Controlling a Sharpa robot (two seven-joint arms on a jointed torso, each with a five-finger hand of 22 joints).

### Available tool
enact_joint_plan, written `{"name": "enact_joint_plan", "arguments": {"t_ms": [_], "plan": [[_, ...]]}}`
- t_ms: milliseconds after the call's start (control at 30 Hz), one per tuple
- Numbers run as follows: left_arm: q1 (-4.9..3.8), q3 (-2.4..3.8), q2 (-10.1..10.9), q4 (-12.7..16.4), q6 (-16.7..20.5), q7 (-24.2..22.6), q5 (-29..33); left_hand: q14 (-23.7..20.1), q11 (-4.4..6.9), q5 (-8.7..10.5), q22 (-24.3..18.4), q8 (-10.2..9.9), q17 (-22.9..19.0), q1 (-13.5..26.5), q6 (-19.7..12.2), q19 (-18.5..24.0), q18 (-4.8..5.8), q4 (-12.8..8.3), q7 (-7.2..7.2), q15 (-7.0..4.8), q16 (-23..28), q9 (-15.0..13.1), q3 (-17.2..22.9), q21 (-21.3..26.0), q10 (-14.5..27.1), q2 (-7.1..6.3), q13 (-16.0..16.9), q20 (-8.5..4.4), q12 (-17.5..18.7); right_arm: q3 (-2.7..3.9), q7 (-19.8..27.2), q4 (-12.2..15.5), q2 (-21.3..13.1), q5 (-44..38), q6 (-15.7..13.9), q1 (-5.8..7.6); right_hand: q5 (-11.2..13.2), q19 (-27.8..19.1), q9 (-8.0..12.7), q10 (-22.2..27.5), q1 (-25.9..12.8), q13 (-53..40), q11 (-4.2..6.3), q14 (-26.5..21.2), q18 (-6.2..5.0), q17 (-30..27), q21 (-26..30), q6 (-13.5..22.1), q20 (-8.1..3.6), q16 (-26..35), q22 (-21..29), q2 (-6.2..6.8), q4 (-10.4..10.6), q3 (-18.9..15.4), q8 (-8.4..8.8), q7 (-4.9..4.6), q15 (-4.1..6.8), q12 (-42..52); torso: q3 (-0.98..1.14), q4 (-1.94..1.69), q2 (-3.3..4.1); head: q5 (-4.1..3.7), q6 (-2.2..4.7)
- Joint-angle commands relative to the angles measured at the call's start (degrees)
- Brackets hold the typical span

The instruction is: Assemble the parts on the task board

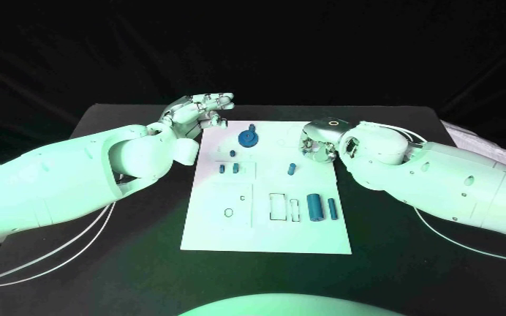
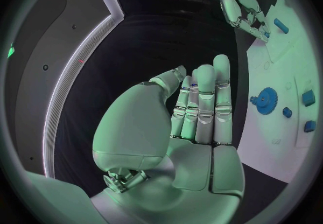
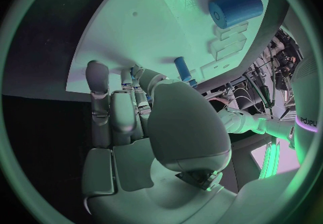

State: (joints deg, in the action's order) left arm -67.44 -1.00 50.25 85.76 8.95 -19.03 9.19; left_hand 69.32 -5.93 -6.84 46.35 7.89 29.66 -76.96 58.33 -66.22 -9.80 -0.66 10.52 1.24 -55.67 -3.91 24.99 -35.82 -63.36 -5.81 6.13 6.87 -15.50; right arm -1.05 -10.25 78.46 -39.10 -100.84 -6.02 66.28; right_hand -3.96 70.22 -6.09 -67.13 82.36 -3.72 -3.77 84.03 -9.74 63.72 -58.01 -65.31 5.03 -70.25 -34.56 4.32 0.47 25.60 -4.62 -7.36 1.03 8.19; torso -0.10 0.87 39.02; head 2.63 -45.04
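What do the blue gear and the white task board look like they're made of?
The blue gear looks like moulded or printed plastic: one even matte blue, no metallic glint. The task board looks like a rigid white plastic or painted plate, smooth and flat with crisp cut-out slots. The pictures cannot settle which.

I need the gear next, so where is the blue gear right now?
In the head view the blue gear sits on the task board near its far edge, toward the left hand, untouched.

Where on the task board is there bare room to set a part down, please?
The task board is bare along its near edge, below the oval hole and the two blue cylinders. Its far end is crowded: blue gear, small parts, right robot hand.
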Motion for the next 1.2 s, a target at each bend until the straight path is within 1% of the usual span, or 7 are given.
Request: {"name": "enact_joint_plan", "arguments": {"t_ms": [33,267,533,733,833,1067,1200], "plan": [[-0.02,0.03,-0.02,0.03,-1.11,0.63,-0.56,-0.46,-0.04,-0.23,-0.07,0.18,-0.07,0.13,-0.46,0.52,-0.63,-0.03,-0.08,-0.09,0.38,0.07,-0.24,0.17,0.44,0.24,0.05,0.02,-0.36,-0.52,-1.07,0.05,0.14,-0.23,1.45,-0.71,-0.05,0.51,-0.28,-0.59,-0.72,-0.02,-0.13,2.03,0.42,-0.03,-0.68,-0.75,0.01,-0.28,-0.67,-0.36,-0.58,1.2,-0.25,-0.11,-0.12,-0.2,0.02,0.05,0.01,-0.1,0.05],[-0.03,0.03,0.06,-0.01,-1.0,1.44,-0.59,-0.59,-0.08,-0.24,-0.18,0.22,-0.17,0.16,-0.5,0.57,-0.63,-0.01,-0.05,-0.06,0.42,0.06,-0.32,0.33,0.59,0.42,0.08,0.06,-0.47,-0.51,-2.45,1.12,-0.39,1.21,-5.07,-0.72,-0.71,1.57,-0.62,-1.53,-1.85,-0.07,0.03,2.09,0.73,-0.34,-2.45,-1.23,-0.14,-0.39,-3.1,-0.64,-1.28,2.83,-0.47,-0.13,0.12,-0.26,0.02,-0.04,0.04,-0.31,0.21],[-0.04,0.03,0.13,-0.13,-0.09,1.4,-0.6,-0.76,-0.03,-0.27,-0.37,0.44,-0.34,0.09,-0.32,0.61,-0.65,-0.01,-0.14,-0.06,0.43,-0.01,-0.34,0.59,0.67,0.91,0.17,0.1,-0.8,-0.06,-3.2,4.17,-2.08,1.63,-9.32,-0.59,0.34,1.95,-0.82,-1.81,-2.65,-0.07,0.11,2.2,0.86,-0.01,-3.13,-1.4,-0.21,-0.87,-3.92,-0.46,-1.59,3.31,-0.56,-0.03,0.19,-0.41,-0.03,-0.01,0.01,-0.38,0.21],[-0.04,0.04,0.14,-0.1,0.44,1.34,-0.65,-0.78,0.01,-0.28,-0.42,0.53,-0.39,0.03,-0.24,0.6,-0.67,-0.04,-0.18,-0.08,0.42,-0.04,-0.34,0.66,0.66,1.03,0.21,0.09,-0.93,0.56,-3.06,7.22,-4.27,1.7,-10.31,-0.24,0.58,2.08,-0.87,-1.84,-2.86,-0.06,0.11,2.24,0.91,0.17,-3.37,-1.4,-0.22,-1.07,-4.27,-0.41,-1.66,3.42,-0.56,-0.02,0.2,-0.48,-0.04,-0.07,-0.03,-0.39,0.03],[-0.04,0.04,0.17,-0.15,0.85,1.46,-1.09,-0.78,0.03,-0.28,-0.44,0.56,-0.41,0.01,-0.21,0.59,-0.67,-0.05,-0.19,-0.09,0.41,-0.04,-0.34,0.68,0.66,1.08,0.22,0.09,-0.97,0.78,-3.13,9.34,-5.54,1.68,-10.28,0.04,0.6,2.14,-0.87,-1.83,-2.9,-0.05,0.11,2.25,0.94,0.23,-3.47,-1.38,-0.23,-1.12,-4.43,-0.39,-1.67,3.43,-0.55,-0.03,0.2,-0.5,0.0,0.08,0.0,-0.26,0.07],[-0.04,0.04,0.16,-0.16,1.09,1.57,-1.46,-0.79,0.04,-0.29,-0.46,0.59,-0.43,0.0,-0.17,0.58,-0.68,-0.06,-0.21,-0.09,0.41,-0.05,-0.34,0.7,0.65,1.13,0.24,0.09,-1.02,0.94,-2.9,14.08,-6.9,3.42,-9.51,0.31,0.64,2.22,-0.89,-1.85,-2.98,-0.06,0.11,2.28,0.98,0.4,-3.62,-1.38,-0.23,-1.27,-4.67,-0.39,-1.68,3.47,-0.55,-0.03,0.19,-0.51,-0.03,0.09,-0.07,0.1,0.07],[-0.03,0.04,0.02,-0.1,1.1,1.52,-1.51,-0.79,0.04,-0.29,-0.46,0.59,-0.43,0.0,-0.17,0.58,-0.68,-0.06,-0.21,-0.09,0.41,-0.05,-0.34,0.7,0.65,1.13,0.24,0.09,-1.02,0.84,-0.28,16.84,-6.28,3.83,-10.1,-0.02,0.4,2.27,-0.93,-1.91,-2.92,-0.06,0.14,2.31,1.0,0.47,-3.79,-1.36,-0.25,-1.4,-4.86,-0.48,-1.9,3.77,-0.54,-0.02,0.22,-0.57,-0.04,-0.15,0.01,0.44,0.18]]}}
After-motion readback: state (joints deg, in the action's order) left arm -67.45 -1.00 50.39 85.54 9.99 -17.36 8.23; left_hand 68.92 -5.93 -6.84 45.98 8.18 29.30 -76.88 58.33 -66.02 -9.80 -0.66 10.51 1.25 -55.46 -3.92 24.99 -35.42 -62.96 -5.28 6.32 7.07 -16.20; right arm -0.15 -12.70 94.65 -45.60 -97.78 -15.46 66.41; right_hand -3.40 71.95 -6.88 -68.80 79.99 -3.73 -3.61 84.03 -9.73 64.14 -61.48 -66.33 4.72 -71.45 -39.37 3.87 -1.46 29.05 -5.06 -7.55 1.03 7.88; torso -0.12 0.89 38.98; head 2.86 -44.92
